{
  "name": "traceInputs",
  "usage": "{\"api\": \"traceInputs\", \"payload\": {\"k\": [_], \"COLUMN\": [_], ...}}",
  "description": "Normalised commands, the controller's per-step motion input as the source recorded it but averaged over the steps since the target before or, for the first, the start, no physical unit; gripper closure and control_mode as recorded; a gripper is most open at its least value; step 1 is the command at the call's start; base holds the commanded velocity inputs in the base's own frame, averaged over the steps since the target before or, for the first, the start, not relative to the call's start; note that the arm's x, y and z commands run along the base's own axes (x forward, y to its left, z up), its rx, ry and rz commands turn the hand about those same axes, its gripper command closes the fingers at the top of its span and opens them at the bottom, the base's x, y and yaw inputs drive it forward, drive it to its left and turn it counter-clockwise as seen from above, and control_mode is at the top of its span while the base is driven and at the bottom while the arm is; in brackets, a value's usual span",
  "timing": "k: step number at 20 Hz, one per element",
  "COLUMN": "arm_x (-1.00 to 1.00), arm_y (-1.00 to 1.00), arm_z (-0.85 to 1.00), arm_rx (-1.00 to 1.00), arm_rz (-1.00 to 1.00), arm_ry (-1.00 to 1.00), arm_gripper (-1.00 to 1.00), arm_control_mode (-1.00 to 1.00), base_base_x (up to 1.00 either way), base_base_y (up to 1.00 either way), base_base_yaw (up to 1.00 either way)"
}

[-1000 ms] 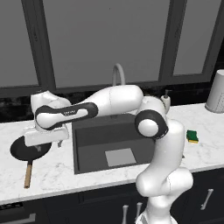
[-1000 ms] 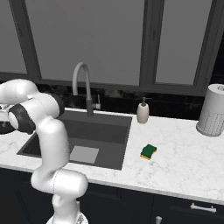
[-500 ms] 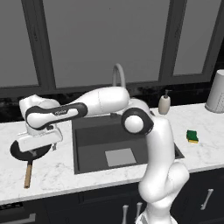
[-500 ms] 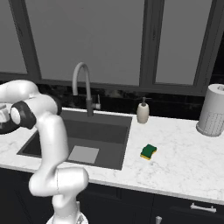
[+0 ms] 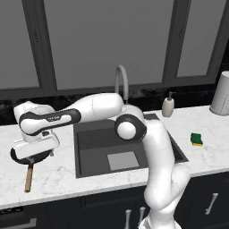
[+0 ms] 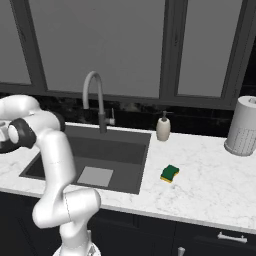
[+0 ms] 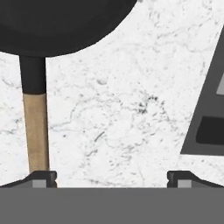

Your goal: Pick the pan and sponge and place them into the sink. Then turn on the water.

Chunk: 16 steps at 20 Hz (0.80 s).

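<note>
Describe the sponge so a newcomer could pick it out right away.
Start at the dark sink in the white marble counter and look to the side away from the arm. The sponge lies flat there, apart from the basin's edge. It is small, green over yellow, unlike the taller beige soap dispenser behind it and the paper towel roll at the far end.

A rendered home kitchen. A recessed sink (image 5: 89, 138) with gooseneck faucet (image 5: 121, 82) sits in a white marble bench (image 6: 210, 175). Dark cabinets (image 6: 200, 240) stand below, windows (image 5: 103, 40) behind.
</note>
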Motion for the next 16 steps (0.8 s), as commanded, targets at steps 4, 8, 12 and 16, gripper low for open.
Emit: {"api": "traceInputs", "payload": {"k": [4,8,12,16], "arm_x": [0.01,0.03,0.03,0.12], "arm_y": [0.22,0.33,0.28,0.32], "arm_z": [-0.3,-0.25,-0.23,-0.28], "arm_rx": [0.0,0.03,0.06,0.0], "arm_rz": [0.0,0.0,0.0,0.0], "arm_ry": [0.0,0.0,0.0,-0.08], "arm_gripper": [-1.0,-1.0,-1.0,-1.0], "arm_control_mode": [-1.0,-1.0,-1.0,-1.0], "base_base_x": [0.0,0.0,0.0,0.0], "base_base_y": [0.0,0.0,0.0,0.0], "base_base_yaw": [0.0,0.0,0.0,0.0]}}
